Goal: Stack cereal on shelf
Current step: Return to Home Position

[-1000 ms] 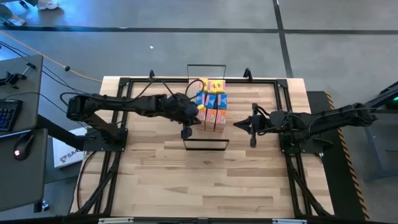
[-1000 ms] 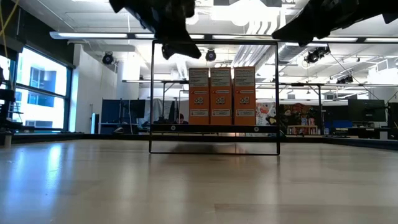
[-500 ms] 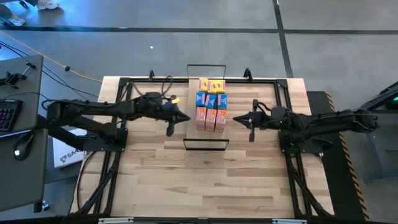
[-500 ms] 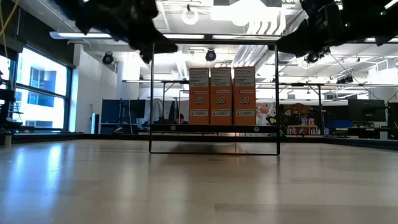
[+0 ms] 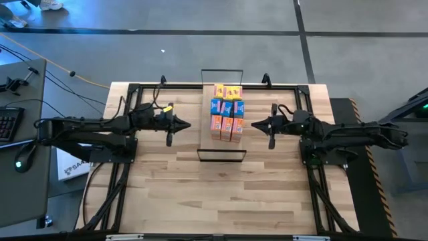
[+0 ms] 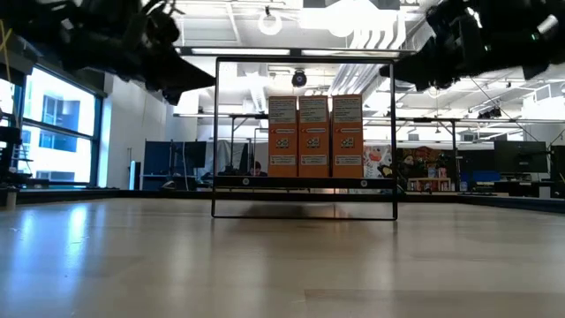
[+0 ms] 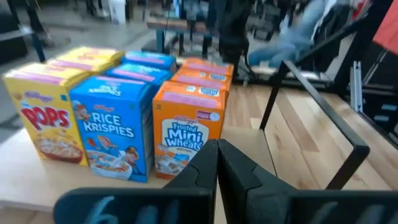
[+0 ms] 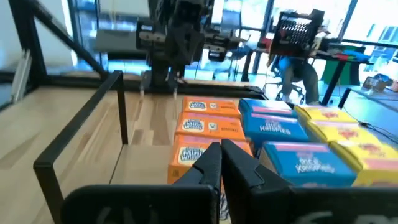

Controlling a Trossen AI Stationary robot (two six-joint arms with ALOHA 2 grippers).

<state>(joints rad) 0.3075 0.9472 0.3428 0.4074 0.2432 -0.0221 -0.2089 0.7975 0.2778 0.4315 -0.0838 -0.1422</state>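
Note:
Several small cereal boxes (image 5: 226, 110) in orange, blue and yellow stand upright in rows on the shelf (image 5: 221, 147), a light-wood board with black wire loops at both short ends. In the low view the board (image 6: 305, 183) sits raised on its wire frame, with orange boxes (image 6: 313, 135) facing the camera. My left gripper (image 5: 187, 125) is shut and empty, hovering left of the shelf and pointing at the boxes (image 7: 124, 134). My right gripper (image 5: 253, 125) is shut and empty, hovering just right of the boxes (image 8: 273, 130) and pointing at them.
Black rails (image 5: 134, 90) run around the plank tabletop (image 5: 221, 194). The shelf's tall wire loop (image 6: 216, 132) stands at its near end, between the boxes and the near half of the table. A desk with a keyboard (image 5: 10, 124) stands left of the table.
My left gripper has drawn back from beside the cereal boxes toward the table's left edge, its arm folding back with it. The boxes have stayed in place on the shelf. My right gripper has shifted slightly toward the far edge.

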